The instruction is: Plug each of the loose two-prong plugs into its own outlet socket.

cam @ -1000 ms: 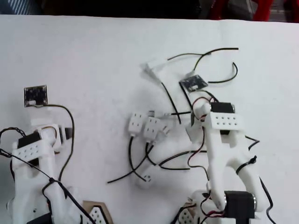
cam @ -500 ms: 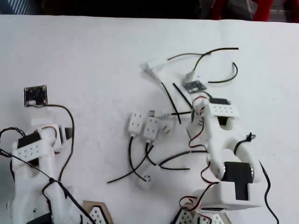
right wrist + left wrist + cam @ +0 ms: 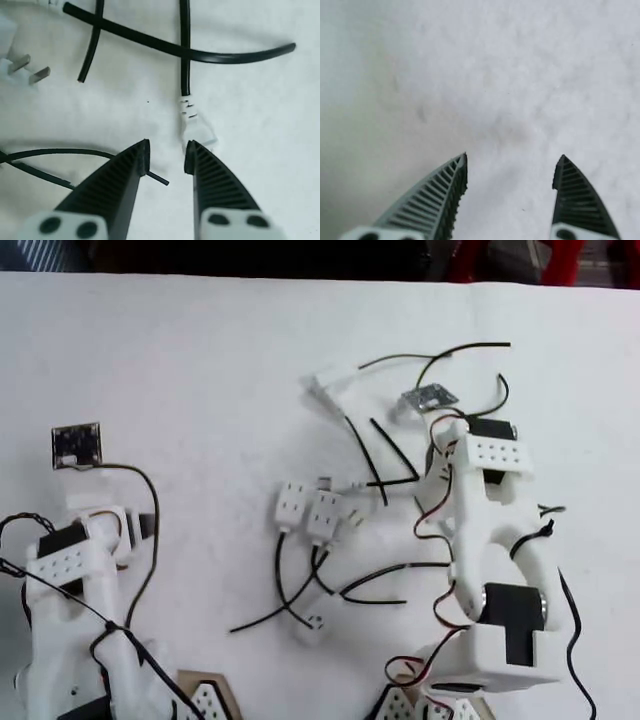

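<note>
Approach stage of a first pick, judged from the layout. The right gripper [image 3: 166,150] hangs low over the white table covering [image 3: 180,370], its dark ribbed jaws a little apart and empty. The small white moulded plug body on a black cord [image 3: 196,125] lies just beyond them, close against one fingertip rather than centred in the gap. A second piece, the white plug with two bare metal prongs [image 3: 22,67], lies well off to one side. The white blocky outlet sockets [image 3: 308,508] sit together mid-table, between the two arms. The left gripper [image 3: 513,159] stands with jaws wide apart over bare covering, holding nothing.

The next move probably calls for a small sideways shift so the plug body falls between the jaws. They could then close across its flat sides, leaving the prongs free.

Hidden or unclear:
- The near plug's prongs cannot be made out by the fingertip.
- In the high view, the table beneath the white right arm [image 3: 490,530] is covered at its wrist.
- Whether any socket already holds a seated plug cannot be told.
</note>
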Robot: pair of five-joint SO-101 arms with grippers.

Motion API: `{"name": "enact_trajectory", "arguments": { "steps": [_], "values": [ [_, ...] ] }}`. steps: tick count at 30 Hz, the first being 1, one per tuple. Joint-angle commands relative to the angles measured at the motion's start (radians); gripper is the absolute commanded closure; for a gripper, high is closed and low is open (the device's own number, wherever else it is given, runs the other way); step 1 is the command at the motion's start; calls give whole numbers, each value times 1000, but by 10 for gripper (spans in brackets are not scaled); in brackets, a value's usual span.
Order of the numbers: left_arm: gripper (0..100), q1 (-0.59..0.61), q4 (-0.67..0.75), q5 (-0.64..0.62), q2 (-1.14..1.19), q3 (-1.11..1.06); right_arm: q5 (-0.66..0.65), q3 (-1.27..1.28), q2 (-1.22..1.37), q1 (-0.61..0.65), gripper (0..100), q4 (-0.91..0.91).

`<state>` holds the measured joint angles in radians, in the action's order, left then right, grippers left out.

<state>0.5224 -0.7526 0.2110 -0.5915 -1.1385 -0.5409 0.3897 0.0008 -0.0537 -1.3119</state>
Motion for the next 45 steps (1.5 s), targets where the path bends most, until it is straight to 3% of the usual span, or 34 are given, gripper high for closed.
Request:
{"name": "enact_trajectory", "arguments": {
  "steps": [1,10,20,30,36,45],
  "values": [
    [726,5,17,-2,-27,2,-71,-21,1,-13,879,-13],
    [726,5,17,-2,-27,2,-89,-21,174,-88,882,79],
    [726,5,17,-2,-27,2,-89,-18,234,-35,930,79],
    [726,5,17,-2,-27,2,-89,-3,183,62,929,-76],
    [726,5,17,-2,-27,2,-89,-3,51,50,924,-94],
    [726,5,17,-2,-27,2,-89,-6,-102,-64,790,-50]
  ]
}}
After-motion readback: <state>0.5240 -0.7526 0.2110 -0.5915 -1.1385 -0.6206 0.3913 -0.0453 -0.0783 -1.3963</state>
